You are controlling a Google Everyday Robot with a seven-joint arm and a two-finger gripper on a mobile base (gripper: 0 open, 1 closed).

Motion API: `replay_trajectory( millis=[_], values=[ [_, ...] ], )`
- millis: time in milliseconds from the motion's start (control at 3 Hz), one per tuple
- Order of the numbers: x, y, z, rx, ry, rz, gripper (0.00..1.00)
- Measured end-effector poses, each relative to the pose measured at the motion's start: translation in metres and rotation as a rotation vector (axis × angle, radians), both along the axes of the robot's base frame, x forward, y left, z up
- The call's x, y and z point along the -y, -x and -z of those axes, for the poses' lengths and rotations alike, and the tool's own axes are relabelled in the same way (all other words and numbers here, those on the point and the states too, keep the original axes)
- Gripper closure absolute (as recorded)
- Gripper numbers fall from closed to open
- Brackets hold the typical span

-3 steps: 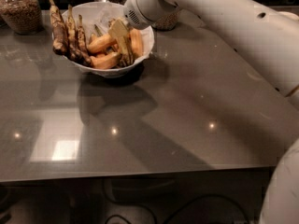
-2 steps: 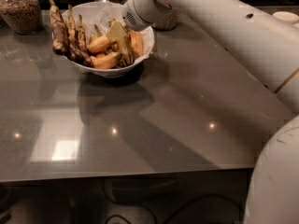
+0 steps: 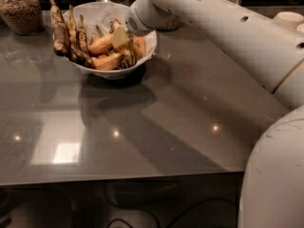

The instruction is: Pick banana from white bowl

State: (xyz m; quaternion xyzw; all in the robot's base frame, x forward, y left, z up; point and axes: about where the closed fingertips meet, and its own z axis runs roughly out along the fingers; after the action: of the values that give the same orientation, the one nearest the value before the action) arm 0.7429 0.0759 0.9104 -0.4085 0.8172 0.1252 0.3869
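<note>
Plainly, the banana (image 3: 101, 44) nearest the tool is a plump yellow one lying across the middle of the white bowl (image 3: 95, 12), packed in among other yellow pieces; it should be light, soft and easily bruised, with a smooth skin that may slip under a hard pinch; I would take it across the thick middle of its body, not by the tapering end or the stem, which could tear; a modest squeeze ought to do.

The dark bananas (image 3: 71, 34) draped over the bowl's left rim look far riper, and I judge them mushier and a poorer choice; they also lean on their neighbours, so pulling one might drag others out.

The gripper (image 3: 124, 41) is down inside the bowl on its right side, just beside the yellow fruit; whether it touches the fruit, and whether it is released or clenched, I cannot tell; the arm (image 3: 228, 27) reaches in from the counter's right edge.

The bowl sits close to the far edge of the counter (image 3: 142, 127), toward the far left corner; being glossy, it may skid if the fruit catches on the rim, so a straight upward lift seems wise.

A glass jar (image 3: 21, 11) stands in that far left corner, and pale cups (image 3: 287, 19) sit near the far right corner.
</note>
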Motion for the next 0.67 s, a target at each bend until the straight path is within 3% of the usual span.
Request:
replay_trajectory(
  millis=[333, 667],
  values=[
    [0.002, 0.001, 0.001, -0.006, 0.001, 0.016, 0.76],
    [0.000, 0.003, -0.016, 0.025, -0.012, 0.007, 0.98]
  ],
)
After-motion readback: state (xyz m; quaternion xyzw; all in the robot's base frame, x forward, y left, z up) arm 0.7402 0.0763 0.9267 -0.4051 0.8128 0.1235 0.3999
